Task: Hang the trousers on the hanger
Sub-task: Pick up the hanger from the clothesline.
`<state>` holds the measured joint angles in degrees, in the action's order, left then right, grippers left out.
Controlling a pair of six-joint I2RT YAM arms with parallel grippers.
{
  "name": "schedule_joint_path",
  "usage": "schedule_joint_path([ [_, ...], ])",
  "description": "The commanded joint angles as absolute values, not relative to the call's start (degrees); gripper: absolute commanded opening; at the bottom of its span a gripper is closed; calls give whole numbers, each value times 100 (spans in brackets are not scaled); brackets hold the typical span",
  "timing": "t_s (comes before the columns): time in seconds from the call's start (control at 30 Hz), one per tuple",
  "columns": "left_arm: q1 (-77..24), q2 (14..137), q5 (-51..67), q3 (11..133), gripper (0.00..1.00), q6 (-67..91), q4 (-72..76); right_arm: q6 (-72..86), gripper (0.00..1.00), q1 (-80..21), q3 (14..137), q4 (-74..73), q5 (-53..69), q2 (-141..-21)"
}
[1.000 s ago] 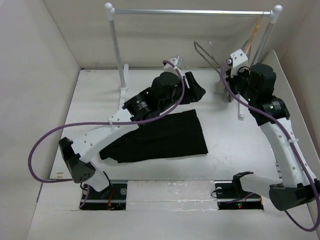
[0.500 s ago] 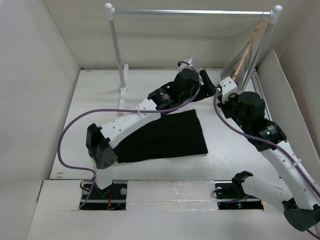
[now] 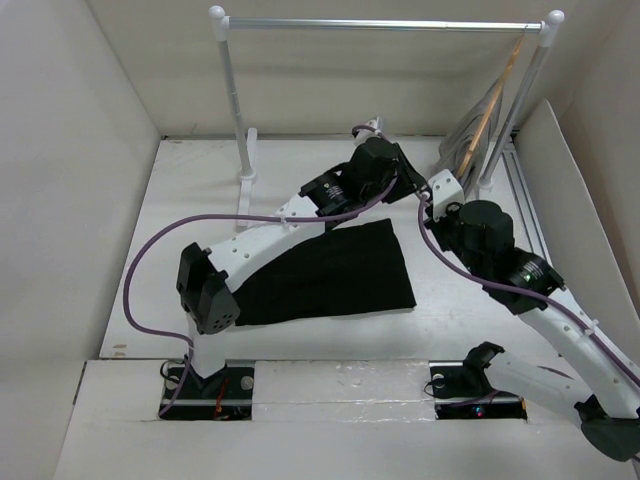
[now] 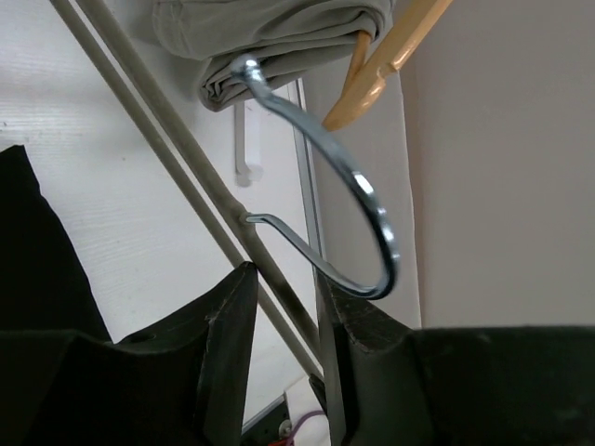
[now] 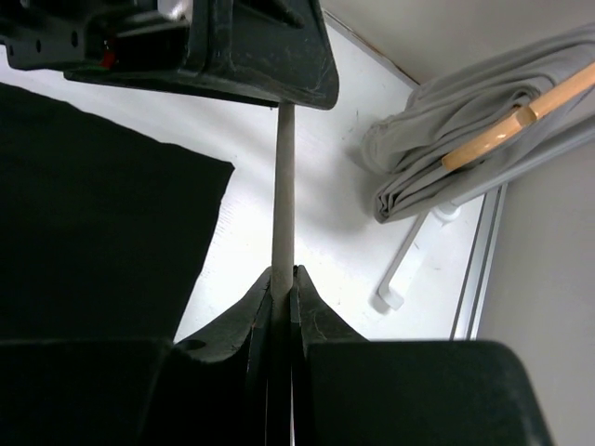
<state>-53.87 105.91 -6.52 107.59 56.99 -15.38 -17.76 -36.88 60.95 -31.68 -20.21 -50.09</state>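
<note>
The black trousers (image 3: 330, 270) lie flat on the table in the middle; they also show in the right wrist view (image 5: 93, 204). My right gripper (image 3: 432, 190) (image 5: 284, 271) is shut on a thin grey bar of the hanger (image 5: 282, 186) and holds it just beyond the trousers' far right corner. My left gripper (image 3: 410, 178) (image 4: 284, 274) is open, its fingers either side of the hanger's grey bars (image 4: 186, 158). The hanger's metal hook (image 4: 372, 223) curves just past the left fingertips. In the top view the two grippers hide most of the hanger.
A clothes rail (image 3: 380, 23) on two posts spans the back. A light brown wooden hanger with grey cloth (image 3: 485, 115) (image 5: 483, 139) hangs at its right end. The rail's right foot (image 5: 409, 269) lies near the grippers. White walls enclose the table.
My right arm has brought the hanger down and left from the rail's right end. My left arm has reached to the back right, and its fingers now straddle the hanger.
</note>
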Motion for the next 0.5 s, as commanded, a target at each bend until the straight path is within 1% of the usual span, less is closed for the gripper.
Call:
schedule_joint_path([
  [0.0, -5370, 10582, -484, 10697, 27, 5783, -1257, -1565, 0, -3832, 6047, -2997, -2267, -4869],
  [0.1, -5317, 10652, -387, 10670, 28, 5801, -1292, -1556, 0, -3832, 5985, -2971, -2259, -4825],
  [0.13, -5317, 10705, -326, 10670, 28, 5827, -1309, -1556, 0, -3832, 5968, -2953, -2250, -4834],
  [0.17, -5317, 10731, -290, 10670, 25, 5845, -1310, -1556, 0, -3832, 5968, -2971, -2267, -4843],
  [0.2, -5317, 10749, -255, 10679, 21, 5853, -1283, -1556, 0, -3893, 5968, -2962, -2285, -4851],
  [0.23, -5265, 10801, -203, 10679, 8, 5880, -1266, -1556, 0, -3894, 5959, -2953, -2276, -4852],
  [0.27, -5265, 10819, -167, 10696, 2, 5889, -1266, -1564, 0, -3894, 5950, -2971, -2285, -4869],
  [0.3, -5265, 10837, -150, 10714, 0, 5889, -1257, -1564, 0, -3894, 5950, -2979, -2294, -4878],
  [0.4, -5265, 10942, -26, 10740, 0, 5906, -1257, -1573, 1, -3946, 5889, -3023, -2276, -4843],
  [0.47, -5265, 10960, 228, 10670, 0, 5924, -1152, -1573, 4, -4060, 5810, -3041, -2259, -4799],
])
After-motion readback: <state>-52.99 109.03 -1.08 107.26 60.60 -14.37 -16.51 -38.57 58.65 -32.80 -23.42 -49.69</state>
